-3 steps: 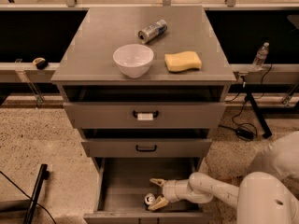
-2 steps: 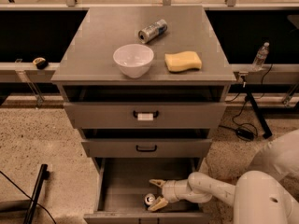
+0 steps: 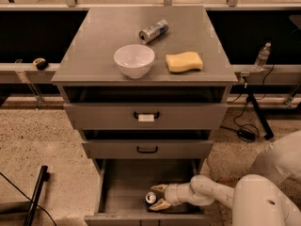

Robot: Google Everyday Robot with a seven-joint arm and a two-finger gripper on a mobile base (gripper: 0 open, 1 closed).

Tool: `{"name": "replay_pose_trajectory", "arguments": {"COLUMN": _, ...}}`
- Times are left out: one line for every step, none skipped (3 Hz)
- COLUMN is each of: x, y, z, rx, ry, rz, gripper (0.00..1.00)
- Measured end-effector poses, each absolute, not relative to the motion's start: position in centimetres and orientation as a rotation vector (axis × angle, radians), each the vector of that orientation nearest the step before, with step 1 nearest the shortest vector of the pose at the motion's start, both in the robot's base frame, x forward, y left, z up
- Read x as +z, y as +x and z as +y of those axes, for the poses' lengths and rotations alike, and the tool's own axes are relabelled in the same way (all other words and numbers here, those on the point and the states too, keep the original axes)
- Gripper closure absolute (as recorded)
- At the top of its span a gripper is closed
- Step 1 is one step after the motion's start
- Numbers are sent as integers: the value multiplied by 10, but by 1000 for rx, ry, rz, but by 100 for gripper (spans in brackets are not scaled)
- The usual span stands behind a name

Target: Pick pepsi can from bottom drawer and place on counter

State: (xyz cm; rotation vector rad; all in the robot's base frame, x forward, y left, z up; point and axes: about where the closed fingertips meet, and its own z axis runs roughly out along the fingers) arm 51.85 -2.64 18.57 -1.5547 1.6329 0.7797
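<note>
So far only the reach looks done. The bottom drawer (image 3: 123, 185) stands pulled out under the two shallower drawers, and the pepsi can (image 3: 150, 198) sits upright on its grey floor near the front edge, silver top facing up. The arm comes in low from the right, and the tool (image 3: 155, 196) is down inside the drawer at the can. Its two pale fingers (image 3: 160, 188) are spread apart in a V, one behind the can and one in front, so the can stands between the tips. I cannot tell whether either finger touches it, but they do not look clamped on it.

Judging from that, the grasp itself is not yet made, and everything after it is still to do: closing on the can, lifting it clear of the drawer front, carrying it up past the two upper drawers and setting it on the counter (image 3: 94, 41).

Up there a white bowl (image 3: 134, 59) sits near the front edge, a yellow sponge (image 3: 184, 61) lies just to its right, and a silver-and-blue can (image 3: 153, 30) lies on its side behind them. The left part and the far right corner of the counter look like the likeliest spots to take the can.
</note>
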Motion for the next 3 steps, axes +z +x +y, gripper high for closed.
{"name": "replay_pose_trajectory", "arguments": {"x": 178, "y": 517, "z": -28, "rx": 795, "ry": -1554, "rz": 1633, "gripper": 63}}
{"name": "replay_pose_trajectory", "arguments": {"x": 174, "y": 517, "z": -26, "rx": 812, "ry": -1555, "rz": 1622, "gripper": 86}}
{"name": "replay_pose_trajectory", "arguments": {"x": 179, "y": 517, "z": -22, "rx": 831, "ry": -1510, "rz": 1572, "gripper": 100}}
